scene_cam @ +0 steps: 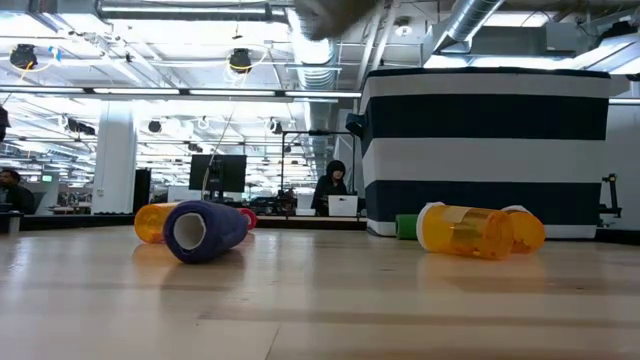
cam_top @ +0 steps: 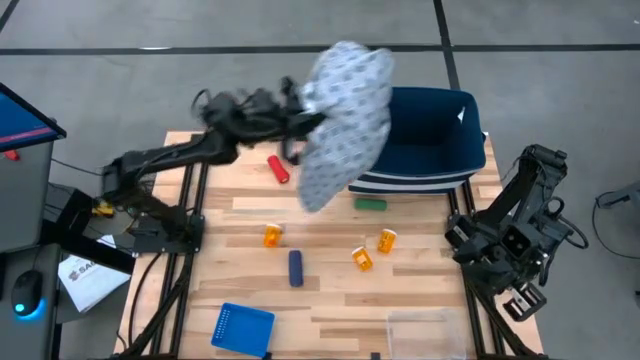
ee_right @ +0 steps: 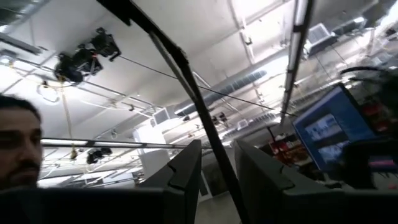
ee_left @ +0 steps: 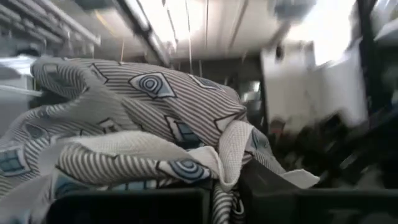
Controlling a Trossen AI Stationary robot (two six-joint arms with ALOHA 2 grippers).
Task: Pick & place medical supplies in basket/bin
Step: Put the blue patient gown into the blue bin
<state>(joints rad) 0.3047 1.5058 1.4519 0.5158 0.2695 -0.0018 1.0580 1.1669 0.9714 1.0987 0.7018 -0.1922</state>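
Right now your left hand [cam_top: 298,112] sits in the upper middle of the overhead frame, raised above the worktop [cam_top: 330,300] and clamped on the grey patterned garment [cam_top: 345,115]. That cloth hangs from it and in the overhead view overlaps the left edge of the navy striped bin [cam_top: 435,150] without resting on it; the bin stands at the upper right of the worktop. In the left wrist view you see the garment [ee_left: 143,137] bunched between the two dark fingers [ee_left: 280,193], a fold pinched where they meet.

Below the cloth, a red cylinder [cam_top: 278,168] lies at the upper left of the worktop, and a green cylinder [cam_top: 371,204] lies just in front of the bin. Near the middle you have one orange pill bottle [cam_top: 272,236] on the left, two more [cam_top: 387,240] [cam_top: 362,259] close together on the right, and a dark blue cylinder [cam_top: 295,268] between them, slightly lower. The bright blue perforated basket [cam_top: 245,328] sits at the lower left, and the clear plastic tray [cam_top: 425,330] at the lower right.

Your right hand [cam_top: 520,300] is parked off the right edge of the worktop, folded back; in its wrist view the fingers [ee_right: 183,171] stand slightly apart, holding nothing.
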